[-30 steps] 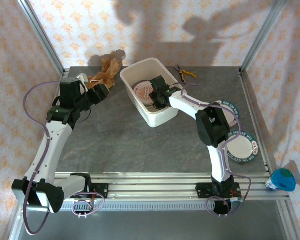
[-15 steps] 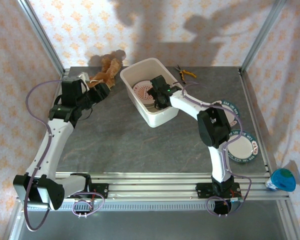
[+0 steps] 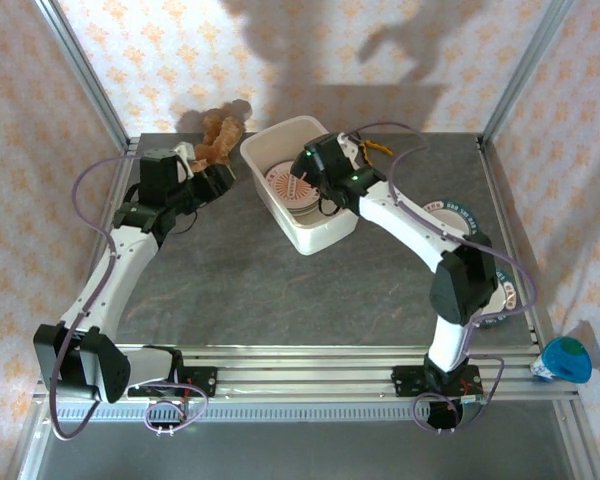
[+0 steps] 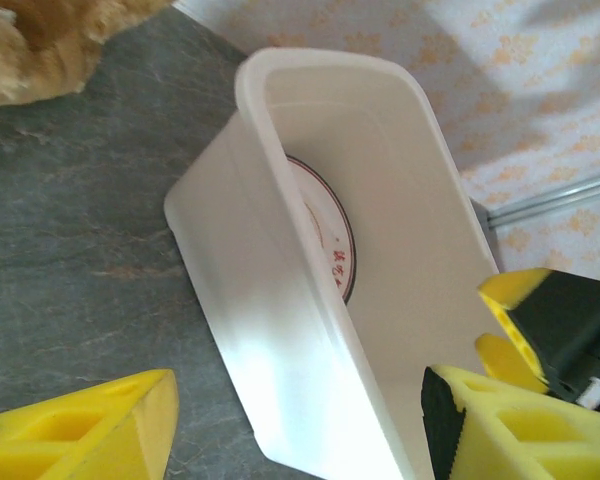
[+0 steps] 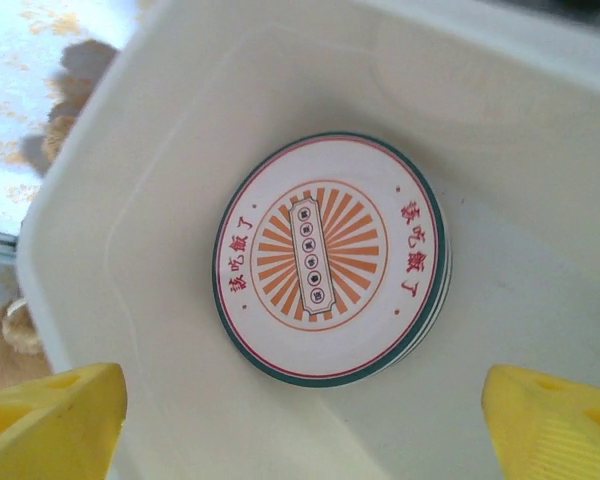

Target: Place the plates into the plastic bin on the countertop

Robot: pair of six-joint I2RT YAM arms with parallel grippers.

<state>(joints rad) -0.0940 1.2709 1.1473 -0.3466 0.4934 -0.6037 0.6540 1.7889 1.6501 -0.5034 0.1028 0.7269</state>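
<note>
Shows the right claw [image 3: 302, 178] poised over the plastic bin [image 3: 280, 131], fingers [image 5: 50, 420] spread wide with nothing between them. Directly beneath that claw, flat on the bin floor: a stack of plates [image 5: 330, 258], the topmost with a dark green rim, an orange sunburst centre and red lettering; number in the stack not legible. Shows the left claw [image 3: 220, 178] likewise parted and empty, high over the countertop [image 3: 250, 280], close beside the bin's long wall. Ahead of its yellow fingers [image 4: 80, 435]: the bin's outer side and, past the rim, an edge of the same stack. Ahead and to the left of the left claw, near the countertop's far corner: a tan stuffed toy [image 3: 218, 134]. Beyond the right claw, past the bin's right long wall: yellow-handled pliers [image 3: 372, 148]. Well apart from the right claw, beside the elbow of its own arm at the countertop's right edge: two further plates [image 3: 458, 213], green-rimmed, one largely hidden under the arm.
</note>
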